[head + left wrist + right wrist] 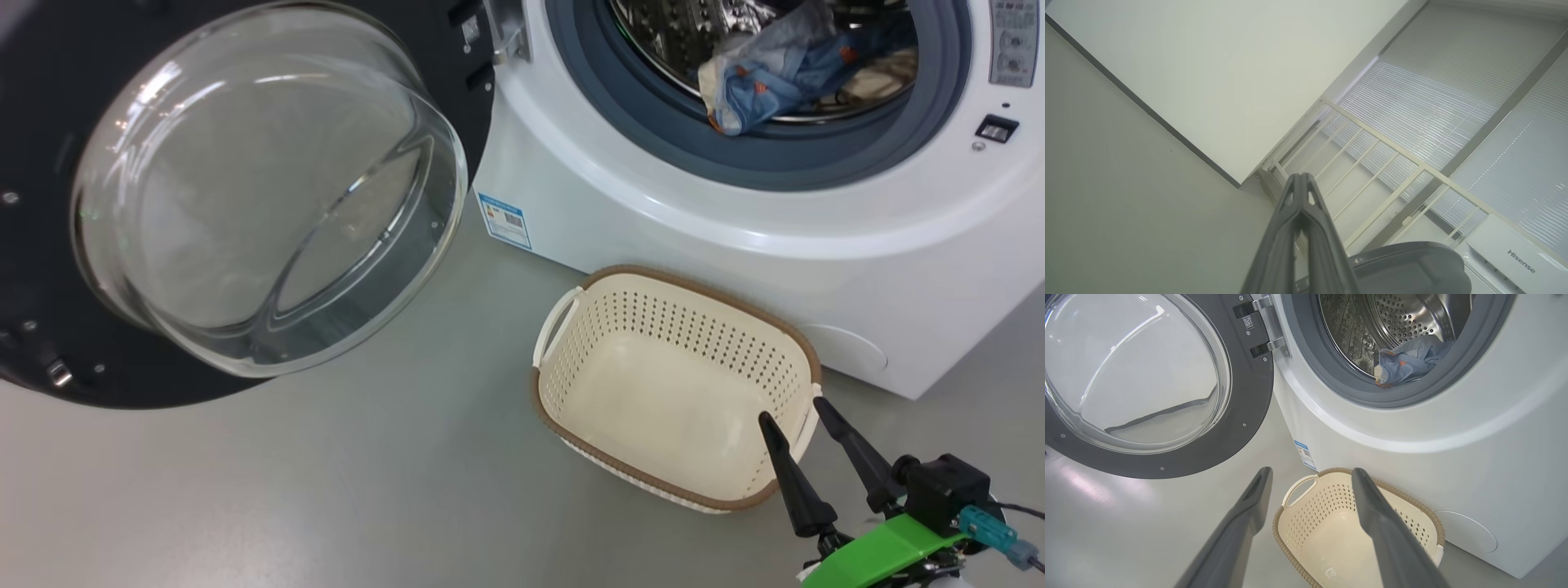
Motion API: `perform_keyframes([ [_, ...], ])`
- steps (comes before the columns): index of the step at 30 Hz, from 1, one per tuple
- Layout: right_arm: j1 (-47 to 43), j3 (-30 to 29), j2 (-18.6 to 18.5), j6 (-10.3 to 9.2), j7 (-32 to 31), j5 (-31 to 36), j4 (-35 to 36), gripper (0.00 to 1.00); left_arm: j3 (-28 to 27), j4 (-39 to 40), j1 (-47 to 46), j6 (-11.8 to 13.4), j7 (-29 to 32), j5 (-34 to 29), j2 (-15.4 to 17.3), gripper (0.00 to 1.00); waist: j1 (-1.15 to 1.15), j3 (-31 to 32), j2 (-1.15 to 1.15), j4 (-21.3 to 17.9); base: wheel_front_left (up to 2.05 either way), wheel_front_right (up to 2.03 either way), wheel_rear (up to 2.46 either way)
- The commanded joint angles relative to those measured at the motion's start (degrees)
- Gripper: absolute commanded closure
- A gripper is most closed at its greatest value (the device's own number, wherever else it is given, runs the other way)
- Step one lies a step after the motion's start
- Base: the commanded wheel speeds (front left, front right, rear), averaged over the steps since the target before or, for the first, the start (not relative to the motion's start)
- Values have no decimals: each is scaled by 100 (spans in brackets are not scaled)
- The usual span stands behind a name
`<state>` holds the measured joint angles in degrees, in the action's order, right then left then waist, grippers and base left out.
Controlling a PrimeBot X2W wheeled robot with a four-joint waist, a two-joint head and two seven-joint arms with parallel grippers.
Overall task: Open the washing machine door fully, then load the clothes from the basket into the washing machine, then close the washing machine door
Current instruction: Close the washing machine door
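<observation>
Loading looks done to me: the clothes (784, 73) sit in the drum (678, 33) of the washing machine (735, 229), bunched near its front lip. The basket (702, 287) on the floor (408, 490) just in front has nothing in it. The washing machine door (245, 204) hangs wide open on the left, so I'd say only closing it remains. The right gripper (792, 410) hovers over the basket's near right rim, fingers spread wide, holding nothing. The left gripper (1300, 179) is pinched tight on nothing, pointing toward a wall (1229, 61) and window blinds (1433, 110).

Pale grey floor (326, 490), slatted window blinds (1412, 114)
</observation>
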<state>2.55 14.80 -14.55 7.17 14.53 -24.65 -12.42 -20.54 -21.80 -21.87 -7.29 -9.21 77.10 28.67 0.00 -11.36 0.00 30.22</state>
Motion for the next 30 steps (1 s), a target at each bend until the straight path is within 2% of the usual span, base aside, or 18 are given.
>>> perform_keyframes([
  [1,172,136,-77,32,47,51,150,0,-145,-14,-225,-19,120,108,422,100,0,-86,0,-45,0,0,0],
  [4,235,196,-139,32,47,68,149,0,-69,-590,-520,-19,653,562,770,100,0,-202,0,-96,0,0,0],
  [10,324,332,-243,32,47,88,152,0,101,-1295,-886,-19,1776,1186,1169,100,0,-424,0,-174,0,0,0],
  [17,380,367,-306,32,47,125,204,0,235,-1831,-1149,-19,2737,1504,1319,100,0,-650,0,-224,0,0,0],
  [30,431,401,-386,32,47,127,225,0,433,-2169,-1309,-20,3336,1442,1314,100,0,-787,0,-261,0,0,0],
])
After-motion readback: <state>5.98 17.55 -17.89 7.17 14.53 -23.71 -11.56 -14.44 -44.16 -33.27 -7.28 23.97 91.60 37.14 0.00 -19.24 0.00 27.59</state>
